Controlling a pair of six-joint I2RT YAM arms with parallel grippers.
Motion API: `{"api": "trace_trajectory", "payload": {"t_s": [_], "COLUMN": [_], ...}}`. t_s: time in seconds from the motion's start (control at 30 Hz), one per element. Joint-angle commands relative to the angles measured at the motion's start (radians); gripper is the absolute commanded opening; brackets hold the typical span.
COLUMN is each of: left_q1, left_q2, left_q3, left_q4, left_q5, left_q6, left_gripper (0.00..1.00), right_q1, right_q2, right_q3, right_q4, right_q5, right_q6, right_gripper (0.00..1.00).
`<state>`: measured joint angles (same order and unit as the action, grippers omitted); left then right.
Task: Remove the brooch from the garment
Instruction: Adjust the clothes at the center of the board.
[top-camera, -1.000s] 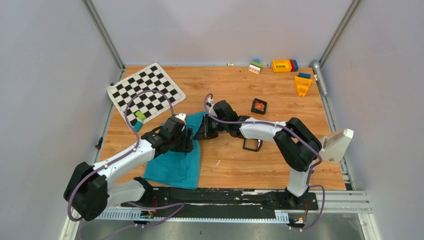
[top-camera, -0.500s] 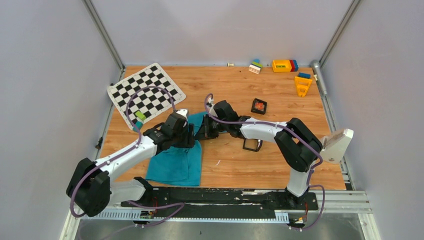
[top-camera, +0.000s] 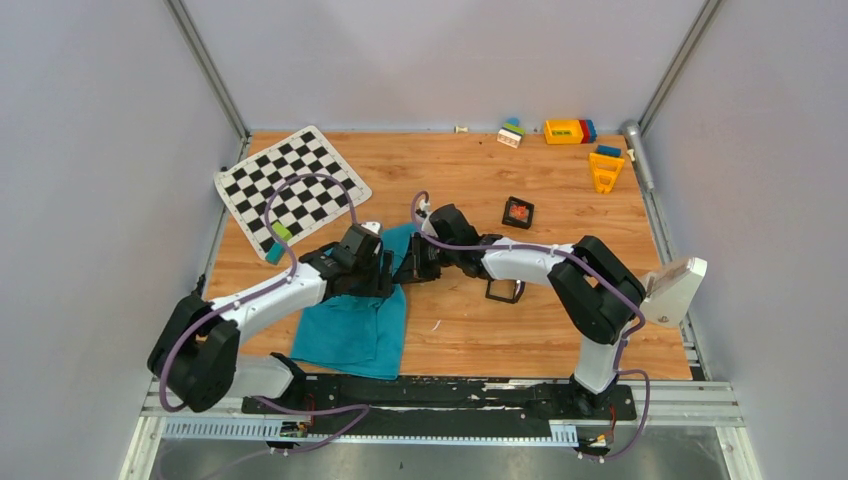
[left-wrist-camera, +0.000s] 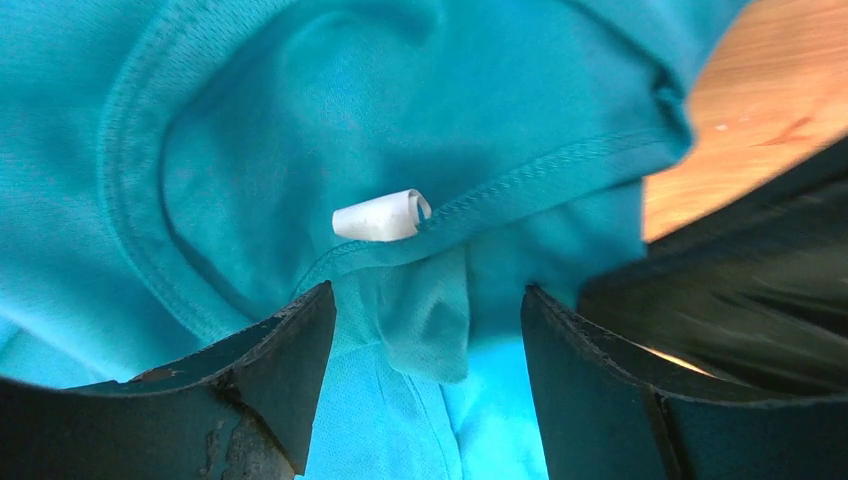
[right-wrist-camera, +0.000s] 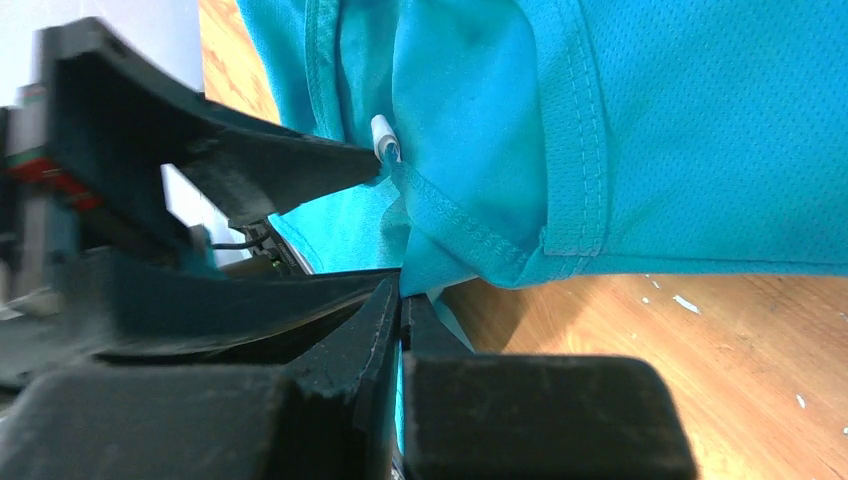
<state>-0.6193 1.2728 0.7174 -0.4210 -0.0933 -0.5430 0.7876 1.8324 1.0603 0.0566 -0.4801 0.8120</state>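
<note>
1. The teal-blue soft fabric garment (top-camera: 350, 330) lies on the wooden table (top-camera: 500, 180), left of centre. Its long axis runs near to far, and the collar end points away from the arm bases, as I judge it.
2. The left claw (left-wrist-camera: 428, 295) hangs over the middle of the garment. It is released, with its jaws standing apart. A loose fold of the garment lies between the jaws, apparently not pressed by either one.
3. A small rolled white label (left-wrist-camera: 380, 215) sits on the collar seam, just beyond the left claw's fingertips. The seam runs roughly crosswise to the jaws.
4. The right claw (right-wrist-camera: 400, 290) comes in from the right and is clenched. A corner of the garment's stitched hem is caught in the slit between its fingers, so it is grasping the cloth there.
5. The brooch cannot be seen in any view. It may be hidden in the folds or under an arm, and its heading and long axis cannot be told.
6. Judgement: both claws meet around the middle of the garment, nearly touching each other. The left one is the freer to search or pinch, while the right one holds the cloth taut.
7. A black-and-white checkered mat (top-camera: 290, 185) and a small black square box with an orange centre (top-camera: 517, 212) lie well apart from the work.
</note>
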Motion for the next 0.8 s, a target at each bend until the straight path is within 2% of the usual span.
{"api": "trace_trajectory", "payload": {"t_s": [0.0,0.13,0.3,0.47,0.67,0.77], "left_q1": [-0.001,-0.001,0.002,0.05,0.076,0.102], "left_q2": [0.079,0.122,0.161,0.24,0.228,0.218], "left_q3": [0.032,0.028,0.002,0.003,0.003,-0.006], "left_q4": [0.049,0.017,0.006,0.042,0.048,0.071], "left_q5": [0.022,-0.022,-0.036,0.074,0.108,0.194], "left_q6": [0.002,0.017,0.033,0.062,0.076,0.086], "left_gripper": [0.77,0.75,0.54,0.5,0.3,0.2], "right_q1": [0.002,0.002,-0.001,-0.001,-0.018,-0.034], "right_q2": [-0.047,-0.05,-0.053,-0.073,-0.096,-0.104], "right_q3": [-0.001,-0.011,-0.033,-0.06,-0.101,-0.118], "right_q4": [0.04,0.04,0.049,0.06,0.067,0.068], "right_q5": [-0.01,0.004,0.011,0.017,0.022,0.019], "right_q6": [0.004,0.007,0.016,0.023,0.023,0.018], "right_gripper": [0.0,0.0,0.0,0.0,0.0,0.0]}}
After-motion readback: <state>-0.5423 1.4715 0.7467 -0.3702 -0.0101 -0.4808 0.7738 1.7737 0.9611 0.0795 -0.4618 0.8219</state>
